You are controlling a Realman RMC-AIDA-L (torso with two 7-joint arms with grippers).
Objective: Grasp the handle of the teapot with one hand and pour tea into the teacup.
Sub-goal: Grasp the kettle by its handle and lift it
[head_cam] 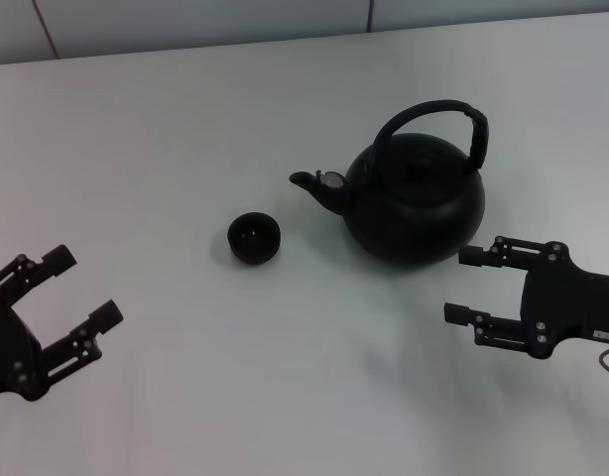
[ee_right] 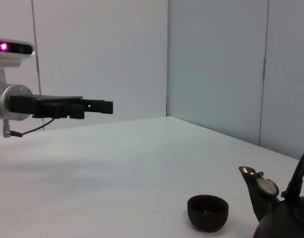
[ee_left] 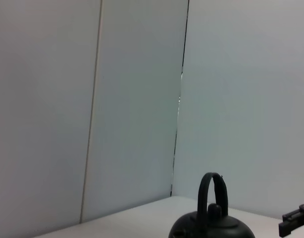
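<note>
While the right gripper (head_cam: 461, 285) hangs with jaws apart beside the teapot (head_cam: 414, 203), missing the handle (head_cam: 435, 124) risks tipping it — the teacup (head_cam: 254, 238) sits near. The left gripper (head_cam: 84, 293), also spread, moves well apart.

The light is soft and even on the white table (head_cam: 185, 119), without glare. The teapot (head_cam: 416, 203) throws only a faint, diffuse shadow beside its base. Its black surface shows almost no highlights.

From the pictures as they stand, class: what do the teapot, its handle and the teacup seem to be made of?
Teapot: probably cast iron or dark ceramic; matte black, faint sheen.
Handle: likely metal hoop, one side thicker, apparently wrapped.
Teacup: probably dark ceramic; matte outside, slight gloss inside.
</note>
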